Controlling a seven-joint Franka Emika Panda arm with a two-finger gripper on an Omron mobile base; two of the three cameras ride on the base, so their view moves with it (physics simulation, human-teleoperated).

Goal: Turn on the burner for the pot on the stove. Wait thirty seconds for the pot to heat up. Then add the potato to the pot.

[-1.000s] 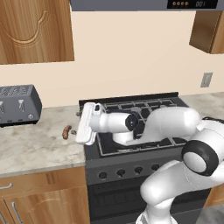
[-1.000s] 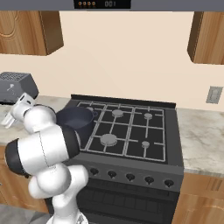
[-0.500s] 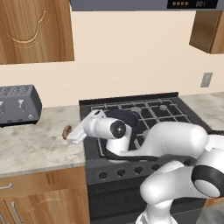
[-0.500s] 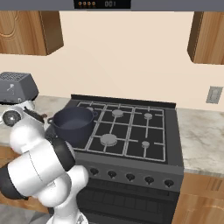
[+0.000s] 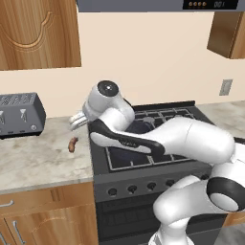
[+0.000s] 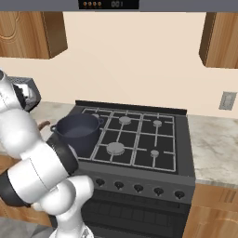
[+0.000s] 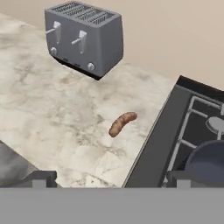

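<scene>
Hand view, pot (image 7: pixel 209 162) cut off, potato (image 7: pixel 122 124) clear

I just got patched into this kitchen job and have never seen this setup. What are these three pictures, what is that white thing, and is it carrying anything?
The white thing is a robot arm on a base that can drive. Two pictures come from cameras on that base, behind the arm to its left and right, looking forward over the stove. The third comes from a camera on the hand, looking along the gripper; its two dark tips stand far apart at the bottom, so it is open and carries nothing.

On the stove's left side sits the dark pot. The marble counter to the left of the stove bears a grey toaster by the wall and the small brown potato, lying loose between toaster and stove, near the stove's edge. The hand camera looks down at that potato.
</scene>
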